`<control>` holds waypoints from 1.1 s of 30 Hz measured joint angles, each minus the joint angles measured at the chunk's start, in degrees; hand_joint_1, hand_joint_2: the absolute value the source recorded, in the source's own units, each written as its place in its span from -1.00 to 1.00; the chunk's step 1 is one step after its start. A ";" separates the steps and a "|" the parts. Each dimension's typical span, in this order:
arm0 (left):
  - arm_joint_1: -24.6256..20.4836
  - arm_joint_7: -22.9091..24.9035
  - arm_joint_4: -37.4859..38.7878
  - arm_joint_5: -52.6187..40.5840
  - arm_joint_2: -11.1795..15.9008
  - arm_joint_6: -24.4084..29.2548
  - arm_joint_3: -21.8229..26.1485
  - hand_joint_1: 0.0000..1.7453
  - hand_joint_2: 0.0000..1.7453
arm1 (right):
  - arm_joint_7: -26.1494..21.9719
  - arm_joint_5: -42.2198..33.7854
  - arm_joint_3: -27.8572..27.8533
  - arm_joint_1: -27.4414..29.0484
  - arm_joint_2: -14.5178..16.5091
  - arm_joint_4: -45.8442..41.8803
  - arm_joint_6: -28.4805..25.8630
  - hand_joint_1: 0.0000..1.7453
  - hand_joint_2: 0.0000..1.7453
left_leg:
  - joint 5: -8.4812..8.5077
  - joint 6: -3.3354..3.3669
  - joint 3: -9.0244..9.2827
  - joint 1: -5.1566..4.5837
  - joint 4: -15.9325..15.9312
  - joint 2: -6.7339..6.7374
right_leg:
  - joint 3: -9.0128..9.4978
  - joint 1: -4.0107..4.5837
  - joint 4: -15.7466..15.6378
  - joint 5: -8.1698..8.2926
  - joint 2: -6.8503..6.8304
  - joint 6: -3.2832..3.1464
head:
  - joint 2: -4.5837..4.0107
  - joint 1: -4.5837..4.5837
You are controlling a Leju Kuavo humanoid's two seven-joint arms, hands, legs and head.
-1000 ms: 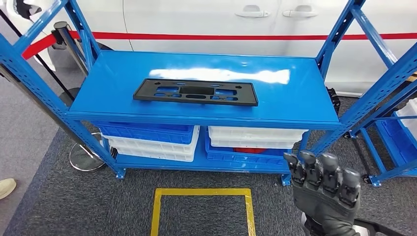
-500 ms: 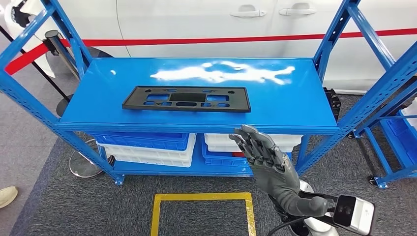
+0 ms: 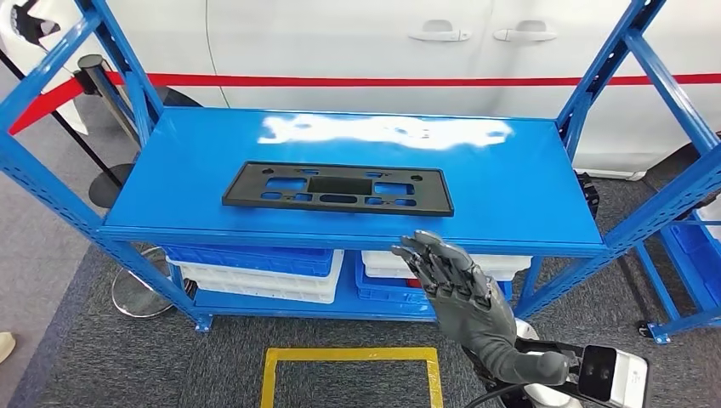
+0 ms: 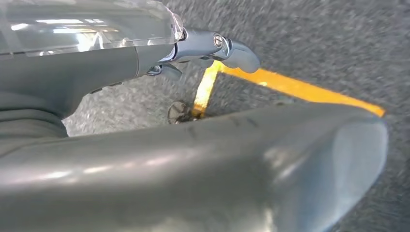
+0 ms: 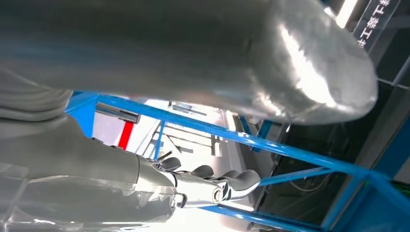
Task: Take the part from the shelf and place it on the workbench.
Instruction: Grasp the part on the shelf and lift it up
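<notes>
Head view: black part flat on blue shelf; right hand below shelf edge, fingers spread, empty. Left wrist view: left hand over yellow floor tape, grasp unclear.

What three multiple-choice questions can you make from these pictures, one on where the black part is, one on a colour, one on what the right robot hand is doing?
1. Where is the black part?
A. On the shelf's top deck
B. In a lower crate
C. On the floor

2. What colour is the shelf?
A. Red
B. Blue
C. Green

3. What is the right robot hand doing?
A. Gripping the part
B. Pressing a crate
C. Holding nothing, fingers apart

Answers:
1 A, the part lies flat on the top deck.
2 B, deck and posts are blue.
3 C, the hand is raised in front of the deck's front edge, clear of the part.
</notes>
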 joint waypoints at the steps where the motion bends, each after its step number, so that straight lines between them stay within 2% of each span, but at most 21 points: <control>1: -0.01 -0.01 0.00 0.00 -0.01 0.00 0.04 -1.00 -1.00 | 0.00 -0.03 0.00 0.20 -0.11 -0.04 0.04 -1.00 -1.00 | -0.30 0.10 0.29 -0.02 0.00 -0.01 | -2.37 -0.05 3.26 -0.95 0.00 0.16 | 0.00 0.00; 2: 0.01 -0.02 0.00 0.00 -0.01 0.00 0.06 -1.00 -1.00 | 0.00 -0.04 0.00 0.37 -0.20 -0.04 0.07 -1.00 -1.00 | -0.64 0.10 0.64 -0.04 0.01 -0.05 | -4.08 -0.09 5.03 -0.96 -0.01 0.28 | 0.00 -0.01; 3: 0.04 -0.02 0.00 0.00 -0.01 -0.01 0.08 -1.00 -1.00 | 0.00 -0.05 0.00 0.48 -0.27 -0.04 0.09 -1.00 -1.00 | -1.03 0.04 1.14 -0.05 0.01 -0.09 | -4.86 -0.11 4.84 0.24 -0.02 0.33 | 0.00 0.00; 5: 0.09 -0.01 0.00 0.00 -0.10 -0.01 0.09 -1.00 -1.00 | 0.00 -0.05 0.00 0.53 -0.38 -0.07 0.13 -1.00 -1.00 | -1.92 -0.24 2.40 -0.04 -0.02 -0.17 | -3.47 -0.08 -1.20 5.50 -0.06 0.06 | 0.00 0.01; 6: 0.08 -0.01 0.00 0.00 -0.19 -0.01 0.10 -1.00 -1.00 | 0.02 -0.05 0.00 0.54 -0.45 -0.08 0.15 -1.00 -1.00 | -2.35 -0.45 2.99 -0.07 -0.05 -0.20 | -2.41 0.08 -4.58 7.40 -0.12 -0.22 | 0.00 -0.02; 8: 0.02 -0.05 0.01 -0.01 -0.33 -0.05 0.13 -1.00 -1.00 | 0.20 -0.03 0.00 0.59 -0.57 -0.26 0.11 -1.00 -1.00 | -3.05 -1.09 3.43 -0.13 -0.13 -0.23 | -1.19 0.51 -8.80 8.48 -0.26 -0.98 | 0.00 0.01; 9: -0.01 -0.10 0.01 -0.01 -0.38 -0.10 0.14 -1.00 -1.00 | 0.37 -0.01 0.00 0.66 -0.61 -0.48 0.02 -1.00 -1.00 | -3.19 -1.45 3.59 -0.19 0.01 -0.23 | -1.10 0.68 -9.19 7.96 -0.29 -1.37 | 0.00 0.00; 11: -0.06 -0.17 0.01 -0.04 -0.39 -0.24 0.14 -1.00 -1.00 | 0.93 0.05 -0.01 0.81 -0.60 -1.24 -0.26 -1.00 -1.00 | -3.63 -2.16 4.04 -0.22 0.47 -0.20 | -0.37 0.57 -9.78 8.19 -0.24 -2.15 | 0.00 0.00; 13: -0.16 -0.22 0.00 -0.07 -0.40 -0.33 0.14 -1.00 -1.00 | 1.41 0.09 -0.02 0.80 -0.54 -2.09 -0.45 -1.00 -1.00 | -4.94 -2.69 3.44 -0.11 2.92 -0.20 | 0.76 0.33 -10.17 7.74 -0.24 -2.84 | 0.00 -0.12; 16: -0.18 -0.22 0.00 -0.12 -0.41 -0.55 0.14 -1.00 -1.00 | 1.59 0.17 -0.02 0.88 -0.44 -2.76 -0.26 -1.00 -1.00 | -8.78 -3.24 -2.31 0.12 12.52 -0.20 | 1.93 0.38 -10.33 6.81 -0.27 -3.40 | 0.00 -0.32; 17: -0.08 -0.22 0.00 -0.14 -0.41 -0.61 0.14 -1.00 -1.00 | 1.61 0.20 -0.02 0.95 -0.43 -2.79 -0.13 -1.00 -1.00 | -9.14 -3.33 -4.22 0.15 14.90 -0.19 | 2.35 0.42 -10.32 6.40 -0.20 -3.42 | 0.00 -0.31; 18: 0.01 -0.22 0.00 -0.13 -0.40 -0.64 0.14 -1.00 -1.00 | 1.62 0.21 -0.02 1.00 -0.43 -2.80 0.01 -1.00 -1.00 | -8.33 -3.36 -5.32 0.15 15.43 -0.19 | 2.87 0.43 -10.32 5.97 -0.11 -3.39 | -0.01 -0.31; 19: 0.07 -0.22 0.00 -0.09 -0.38 -0.63 0.16 -1.00 -1.00 | 1.68 0.21 -0.02 1.03 -0.43 -2.82 0.17 -1.00 -1.00 | -6.24 -3.31 -5.45 0.15 13.83 -0.19 | 3.55 0.42 -10.31 5.48 -0.02 -3.32 | -0.01 -0.32; 21: 0.12 -0.24 0.00 -0.01 -0.28 -0.61 0.31 -1.00 -1.00 | 1.98 0.23 -0.03 1.06 -0.39 -2.87 0.48 -1.00 -1.00 | -0.84 -2.96 -4.04 0.10 7.35 -0.18 | 5.01 0.41 -10.38 4.38 0.06 -3.03 | 0.00 -0.27; 22: 0.12 -0.26 0.00 0.02 -0.23 -0.61 0.42 -1.00 -1.00 | 2.17 0.27 -0.05 1.09 -0.35 -2.90 0.59 -1.00 -1.00 | 0.21 -2.77 -3.44 -0.10 4.47 -0.12 | 5.50 0.40 -10.39 3.93 0.07 -2.81 | 0.00 -0.29; 23: 0.12 -0.27 0.00 0.03 -0.18 -0.61 0.51 -1.00 -1.00 | 2.31 0.32 -0.09 1.14 -0.30 -2.92 0.63 -1.00 -1.00 | 0.75 -2.42 -3.06 -0.29 2.77 -0.06 | 5.75 0.41 -10.41 3.52 0.07 -2.48 | 0.00 -0.32; 25: 0.19 -0.31 0.00 0.04 -0.08 -0.60 0.64 -1.00 -1.00 | 2.36 0.42 -0.24 1.33 -0.23 -2.98 0.80 -1.00 -1.00 | 0.10 -1.61 -2.59 -0.57 1.60 0.00 | 6.19 0.50 -10.17 3.14 0.05 -1.79 | -0.01 -0.33; 27: 0.27 -0.33 0.00 0.04 -0.03 -0.57 0.75 -1.00 -1.00 | 2.30 0.44 -0.43 1.51 -0.21 -3.14 1.15 -1.00 -1.00 | 0.47 -0.81 -1.26 -0.35 0.74 -0.07 | 6.60 0.48 -9.20 2.82 -0.01 -1.28 | -0.01 -0.23; 29: 0.15 -0.40 0.00 0.03 -0.02 -0.55 0.87 -1.00 -1.00 | 2.28 0.62 -0.70 1.68 -0.21 -3.23 1.51 -1.00 -1.00 | 0.30 -0.30 0.04 -0.15 -0.08 -0.10 | 4.63 0.33 -5.18 1.54 -0.03 -0.87 | 0.00 -0.14; 32: -0.01 -0.67 0.00 0.01 0.03 -0.55 0.98 -1.00 -1.00 | 2.38 1.47 -1.13 2.38 -0.19 -2.78 1.65 -1.00 -1.00 | -0.55 0.07 1.17 -0.12 -0.34 -0.19 | -2.37 0.02 4.13 -1.66 -0.04 -0.19 | 0.00 -0.05; 33: -0.02 -0.74 0.00 -0.02 0.04 -0.55 0.99 -1.00 -1.00 | 2.65 1.90 -1.21 2.56 -0.19 -2.37 1.60 -1.00 -1.00 | -0.96 0.00 1.63 -0.10 -0.33 -0.25 | -3.95 -0.10 5.07 -1.57 -0.05 -0.08 | 0.00 -0.05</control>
